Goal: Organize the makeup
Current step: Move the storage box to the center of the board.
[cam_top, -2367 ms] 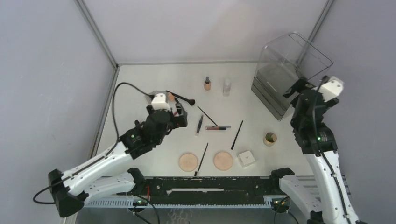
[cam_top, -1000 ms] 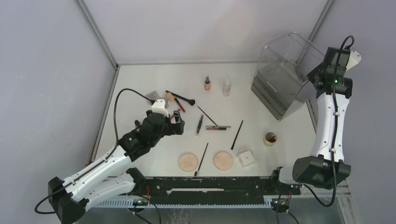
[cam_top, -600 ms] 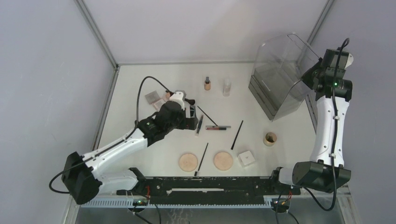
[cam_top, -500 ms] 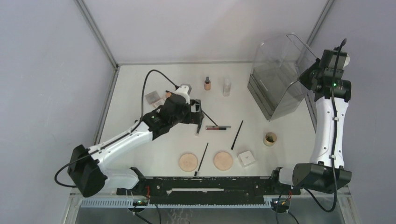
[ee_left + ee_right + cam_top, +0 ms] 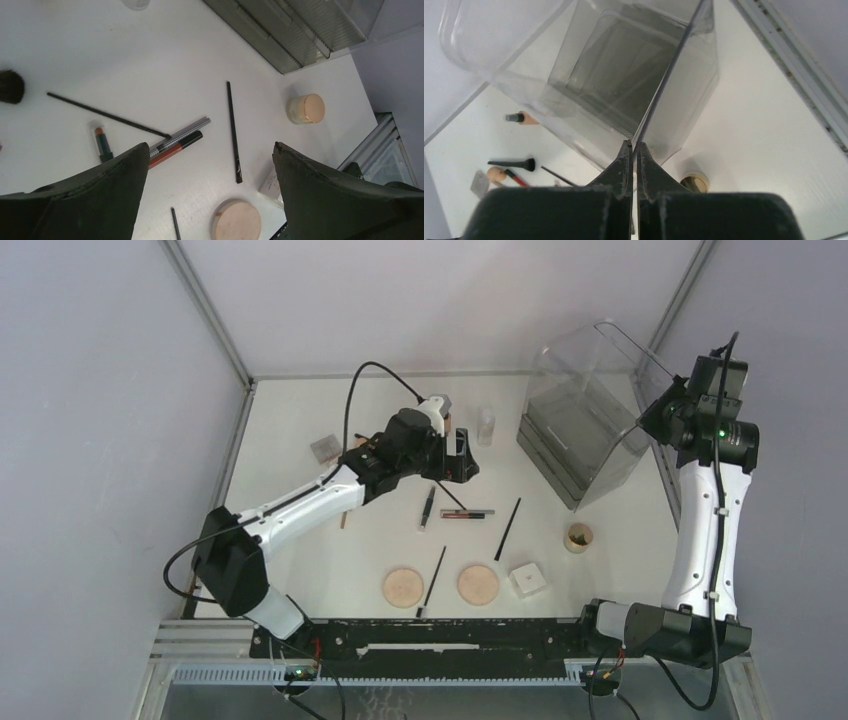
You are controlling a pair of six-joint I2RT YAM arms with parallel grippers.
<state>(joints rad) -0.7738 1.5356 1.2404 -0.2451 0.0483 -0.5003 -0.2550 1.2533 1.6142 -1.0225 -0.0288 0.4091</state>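
Observation:
The makeup lies spread over the white table: a thin black brush [image 5: 443, 490], a red lip stick [image 5: 467, 514], a black pencil [image 5: 507, 529], two round tan puffs [image 5: 404, 587] [image 5: 478, 584], a white box [image 5: 527, 579] and a square compact [image 5: 324, 448]. My left gripper [image 5: 462, 454] hangs open above the back middle, holding nothing. Below it the left wrist view shows the pencil [image 5: 233, 132], the lip stick [image 5: 175, 148] and a puff [image 5: 236, 220]. My right gripper [image 5: 633, 145] is shut on the thin wall edge of the clear bin [image 5: 589, 65], which stands tilted.
The clear bin [image 5: 580, 420] sits at the back right, near the right wall. A small round jar [image 5: 578, 536] stands in front of it. A clear bottle [image 5: 486, 426] and a tan bottle [image 5: 447, 421] stand at the back middle, close to the left gripper.
The left arm has swung from the left side to the back middle, still open. The right gripper has dragged the bin a little to the left.

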